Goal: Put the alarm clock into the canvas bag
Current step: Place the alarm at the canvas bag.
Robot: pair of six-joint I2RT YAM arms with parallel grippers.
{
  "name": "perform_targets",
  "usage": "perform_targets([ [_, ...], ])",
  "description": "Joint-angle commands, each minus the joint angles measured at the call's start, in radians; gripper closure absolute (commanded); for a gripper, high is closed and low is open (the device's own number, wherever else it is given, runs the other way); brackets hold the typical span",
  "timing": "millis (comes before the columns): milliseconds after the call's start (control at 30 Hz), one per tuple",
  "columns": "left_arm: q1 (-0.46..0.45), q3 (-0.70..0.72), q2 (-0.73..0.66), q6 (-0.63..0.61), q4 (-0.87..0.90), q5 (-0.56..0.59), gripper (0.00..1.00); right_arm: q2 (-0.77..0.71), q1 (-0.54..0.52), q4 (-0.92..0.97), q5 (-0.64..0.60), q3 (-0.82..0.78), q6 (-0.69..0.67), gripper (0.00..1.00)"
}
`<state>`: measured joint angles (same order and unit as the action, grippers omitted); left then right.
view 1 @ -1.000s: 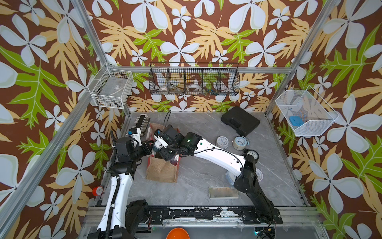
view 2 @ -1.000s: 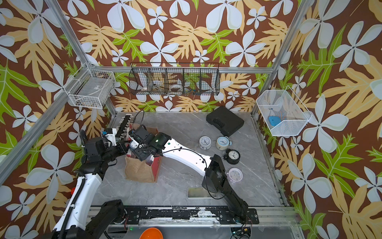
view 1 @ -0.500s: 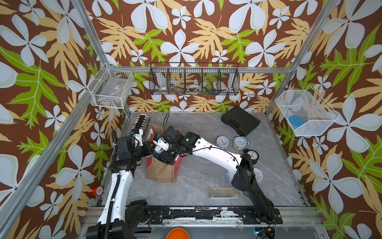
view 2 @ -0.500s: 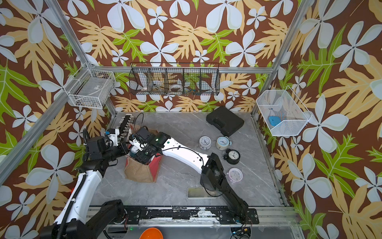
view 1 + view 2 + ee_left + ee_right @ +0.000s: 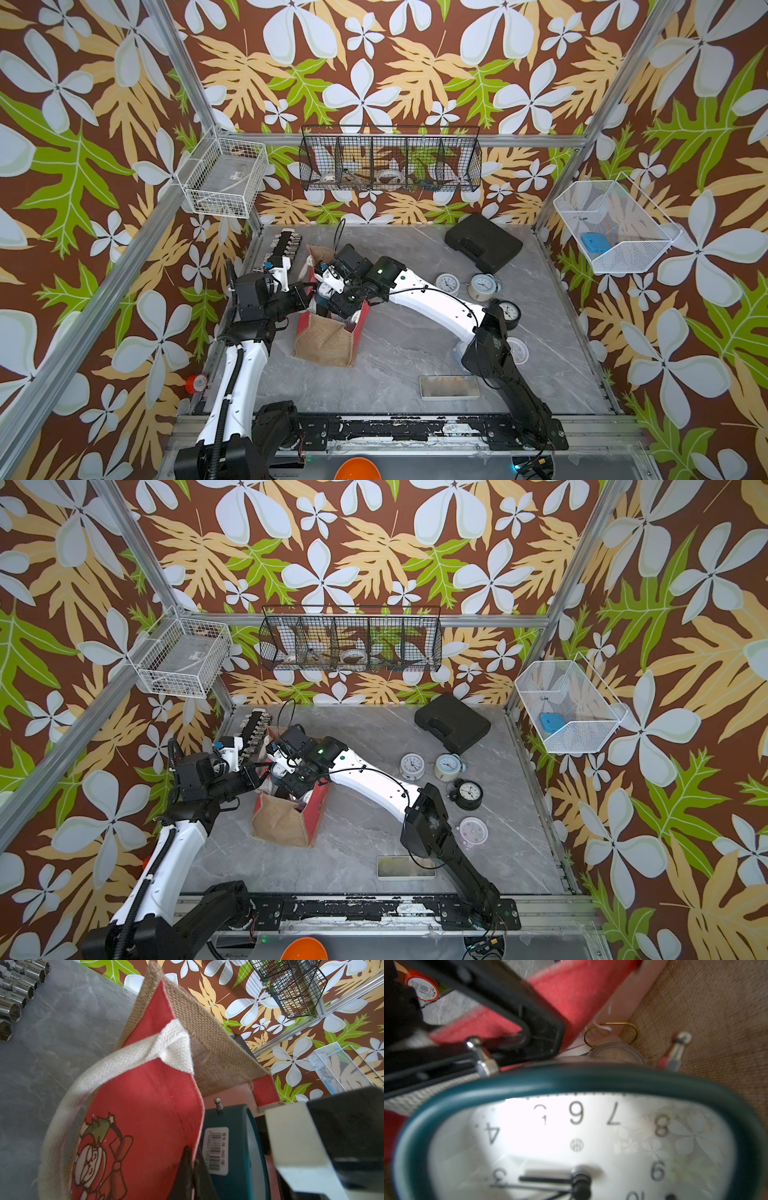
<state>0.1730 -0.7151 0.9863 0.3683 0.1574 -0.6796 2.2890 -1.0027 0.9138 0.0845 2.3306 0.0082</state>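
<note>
My right jaws stand wide, clamped across the alarm clock (image 5: 577, 1136), a round teal metal case with a glossy white dial and 2 chrome feet. The feet point away from the jaws, down into the canvas bag (image 5: 326, 340), so I judge the coming move runs straight along that axis: lower, then let go. Directly beyond the feet is coarse tan burlap and a smaller pale clock (image 5: 614, 1055) with a gold wire loop, lying inside the bag. Just beside the right jaws, my left jaws are pinched shut on the red panel's rim, holding the mouth open. The clock's labelled back sits just inside that rim. Well away from both, at least 4 more clocks (image 5: 482, 286) stand on the grey marbled counter (image 5: 395, 374).
</note>
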Motion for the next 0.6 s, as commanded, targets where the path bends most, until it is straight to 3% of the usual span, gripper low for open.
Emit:
perform_targets([
  [0, -0.003, -0.003, -0.007, 0.03, -0.115, -0.116, 1.0, 0.019, -0.018, 0.049, 0.008, -0.001, -0.096, 0.4],
  [233, -0.004, -0.005, -0.005, 0.071, -0.139, -0.109, 1.0, 0.041, -0.1, 0.143, 0.027, -0.021, -0.219, 0.4],
  [400, -0.004, -0.013, -0.022, 0.086, -0.111, -0.018, 1.0, 0.015, -0.116, 0.135, 0.086, -0.081, -0.226, 0.4],
  [567, -0.003, -0.037, -0.068, 0.041, -0.019, 0.107, 1.0, -0.024, -0.108, 0.124, -0.082, -0.124, -0.148, 0.39],
])
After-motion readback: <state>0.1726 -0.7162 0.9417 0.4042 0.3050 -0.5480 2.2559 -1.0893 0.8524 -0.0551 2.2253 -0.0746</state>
